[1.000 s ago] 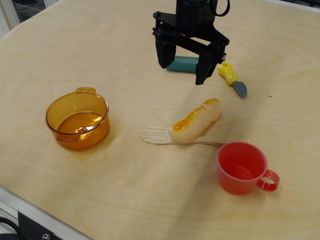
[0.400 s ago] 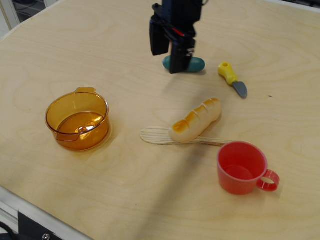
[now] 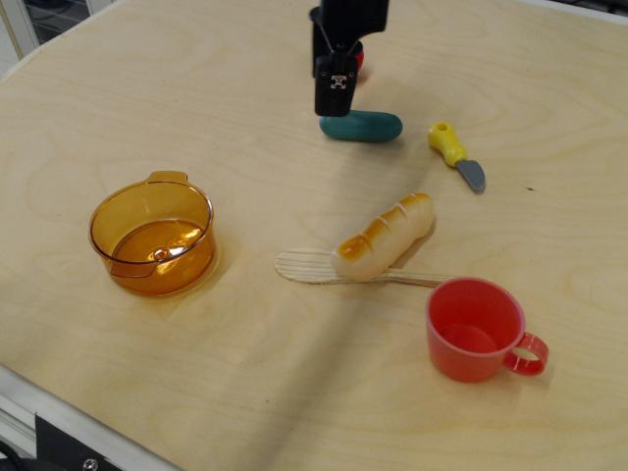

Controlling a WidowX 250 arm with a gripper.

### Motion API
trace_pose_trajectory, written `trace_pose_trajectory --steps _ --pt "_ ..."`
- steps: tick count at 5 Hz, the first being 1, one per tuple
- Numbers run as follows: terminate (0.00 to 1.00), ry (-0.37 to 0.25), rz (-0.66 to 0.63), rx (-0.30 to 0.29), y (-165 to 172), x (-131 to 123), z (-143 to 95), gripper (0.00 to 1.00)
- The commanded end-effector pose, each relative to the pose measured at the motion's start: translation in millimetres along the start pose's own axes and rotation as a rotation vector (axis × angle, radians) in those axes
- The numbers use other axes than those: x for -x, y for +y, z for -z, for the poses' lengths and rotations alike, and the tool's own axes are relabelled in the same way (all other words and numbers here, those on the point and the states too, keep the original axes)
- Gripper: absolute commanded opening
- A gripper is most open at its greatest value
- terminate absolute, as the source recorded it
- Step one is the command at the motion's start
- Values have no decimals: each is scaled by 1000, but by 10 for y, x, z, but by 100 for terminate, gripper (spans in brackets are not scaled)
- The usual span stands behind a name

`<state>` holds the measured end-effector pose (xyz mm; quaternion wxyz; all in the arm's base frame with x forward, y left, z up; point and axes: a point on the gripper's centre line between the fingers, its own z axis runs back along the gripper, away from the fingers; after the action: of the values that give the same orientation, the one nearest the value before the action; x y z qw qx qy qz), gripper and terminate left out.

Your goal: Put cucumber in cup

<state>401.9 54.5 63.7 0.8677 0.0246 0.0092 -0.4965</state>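
- Dark teal-green toy cucumber (image 3: pixel 361 127) lies flat on the pale wooden table (image 3: pixel 245 373), upper centre.
- Black gripper (image 3: pixel 336 96) hangs just above its left end; jaw state unclear.
- Small red plastic cup (image 3: pixel 476 329) stands upright, lower right.

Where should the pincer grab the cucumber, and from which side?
Grip the cucumber at its middle, coming straight down from above. It lies flat on the table, long axis left to right, so the fingers should close across its narrow width, probably front and back.
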Motion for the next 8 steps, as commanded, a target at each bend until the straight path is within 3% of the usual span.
trace_pose_trajectory --steps 1,3,8 --pt "0 -17 134 -71 314 -135 -102 100" --pt "0 -54 136 -38 398 -164 62 100" --pt "0 -57 157 -9 250 -228 310 100"
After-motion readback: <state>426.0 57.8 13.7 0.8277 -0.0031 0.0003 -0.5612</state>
